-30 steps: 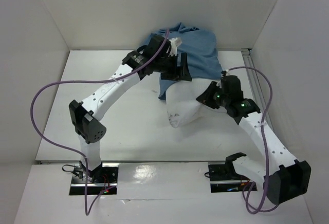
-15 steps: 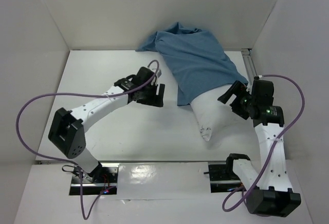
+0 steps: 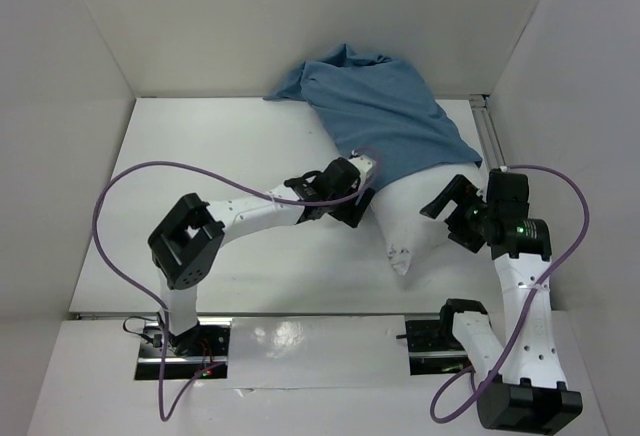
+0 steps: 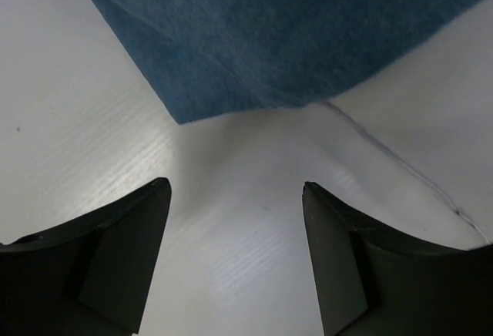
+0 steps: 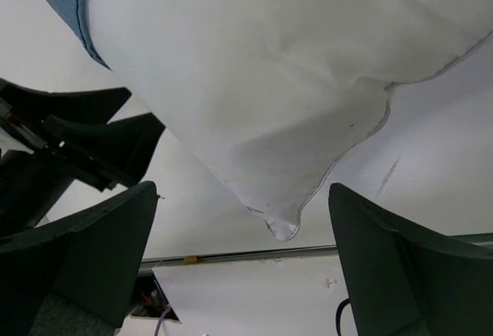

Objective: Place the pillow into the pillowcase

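— Seen from overhead only?
— Shows the whole layout: medium-blue, wrinkly cloth pillowcase (image 3: 385, 116) running from the far edge of the white table (image 3: 200, 156) toward its right edge. Shows the plump white rectangular pillow (image 3: 412, 221) partly inside it, bare end poking out toward the near edge. Places the left gripper (image 3: 352, 203) just beside the pillow's left flank and the right gripper (image 3: 452, 218) just beside its right flank.

— And from the wrists?
— On the left, catches the pillowcase's lower corner and hem just ahead of the fingers (image 4: 131, 251), with the pillow's seam off to the right. On the right, looks down on the pillow at its seamed corner, a sliver of blue top left.

— Pincers?
— Left: jaws well apart, gripping nothing, only bare table between them. Right: spread very wide, nothing clamped, pillow corner ahead of the gap. Hard to tell about contact with the fabric.
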You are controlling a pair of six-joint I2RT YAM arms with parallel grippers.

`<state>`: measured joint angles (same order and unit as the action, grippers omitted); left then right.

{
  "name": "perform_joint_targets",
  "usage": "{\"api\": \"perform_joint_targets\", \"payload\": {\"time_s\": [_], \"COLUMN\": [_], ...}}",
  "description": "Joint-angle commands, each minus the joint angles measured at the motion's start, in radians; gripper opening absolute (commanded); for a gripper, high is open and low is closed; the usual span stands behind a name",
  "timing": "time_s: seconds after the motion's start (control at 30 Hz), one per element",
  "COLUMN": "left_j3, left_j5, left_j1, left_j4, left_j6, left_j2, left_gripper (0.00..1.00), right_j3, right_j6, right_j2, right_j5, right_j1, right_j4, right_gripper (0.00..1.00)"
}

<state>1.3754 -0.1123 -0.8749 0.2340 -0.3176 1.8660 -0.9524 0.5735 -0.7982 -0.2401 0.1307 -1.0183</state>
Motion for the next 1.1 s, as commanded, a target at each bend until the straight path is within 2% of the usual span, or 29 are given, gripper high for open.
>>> {"api": "perform_joint_targets", "payload": {"time_s": [0.0,0.2,0.5,0.63,0.77,0.8,0.9,1.07], "left_j3": [-0.001,0.010,0.050,0.109,0.181,0.197,0.166,-0.007], "left_j5": [-0.063,-0.107,-0.102,-0.103,-0.090,-0.076,-0.043,0.037], "left_j1": [0.010,0.010,0.020,0.057,0.080,0.089,0.090,0.090], "left_j4": [-0.169,-0.263,-0.288,-0.279,-0.207,-0.182,-0.165,-0.236], "left_j6": [0.064,0.110,0.143,0.115,0.081,0.081,0.072,0.020], "left_j2": [0.030,0.097,0.170,0.208,0.246,0.246,0.202,0.055], "left_gripper": [0.82,0.77,0.75,0.62,0.06,0.00,0.00,0.00], "right_j3": [0.006,-0.003,-0.013,-0.013,-0.013,-0.003,-0.003,0.094], "right_j6": [0.014,0.014,0.014,0.014,-0.035,-0.044,-0.077,-0.094], "right_j2": [0.001,-0.009,-0.018,-0.018,-0.009,0.000,0.001,0.034], "right_j5": [-0.030,-0.021,-0.021,-0.030,-0.102,-0.102,-0.114,-0.114], "right_j1": [0.001,0.001,0.001,0.001,0.001,0.001,0.001,0.001], "right_j4": [-0.008,0.001,0.001,0.001,-0.011,-0.025,-0.071,-0.068], "right_gripper": [0.99,0.99,0.99,0.99,0.99,0.99,0.99,1.00]}}
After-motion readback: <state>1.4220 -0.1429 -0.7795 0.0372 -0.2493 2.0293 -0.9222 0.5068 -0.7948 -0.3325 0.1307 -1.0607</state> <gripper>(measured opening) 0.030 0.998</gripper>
